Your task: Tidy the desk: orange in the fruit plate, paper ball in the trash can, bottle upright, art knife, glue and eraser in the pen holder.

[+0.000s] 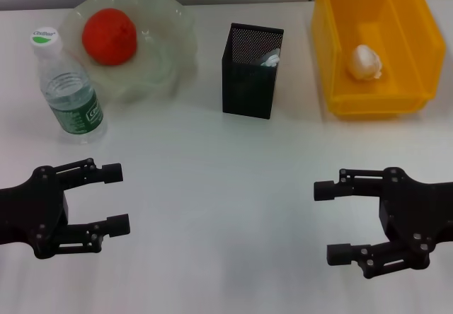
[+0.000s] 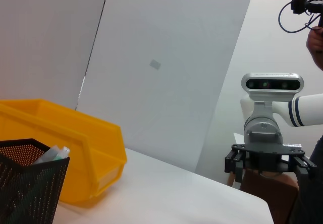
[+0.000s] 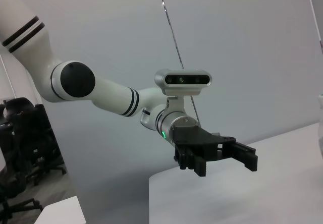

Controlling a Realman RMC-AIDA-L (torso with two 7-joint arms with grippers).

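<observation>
On the white desk (image 1: 212, 187), the orange (image 1: 109, 36) lies in the pale green fruit plate (image 1: 170, 52) at the back left. The bottle (image 1: 69, 91) stands upright in front of the plate. The black mesh pen holder (image 1: 251, 70) stands at the back middle with pale items inside; it also shows in the left wrist view (image 2: 30, 188). The paper ball (image 1: 364, 62) lies in the yellow trash can (image 1: 375, 102) at the back right. My left gripper (image 1: 113, 199) is open and empty near the front left. My right gripper (image 1: 330, 221) is open and empty near the front right. The eraser is not visible.
The left wrist view shows the trash can (image 2: 96, 153) beyond the pen holder and my right gripper (image 2: 267, 158) farther off. The right wrist view shows my left gripper (image 3: 222, 156) over the desk edge. Grey wall panels stand behind the desk.
</observation>
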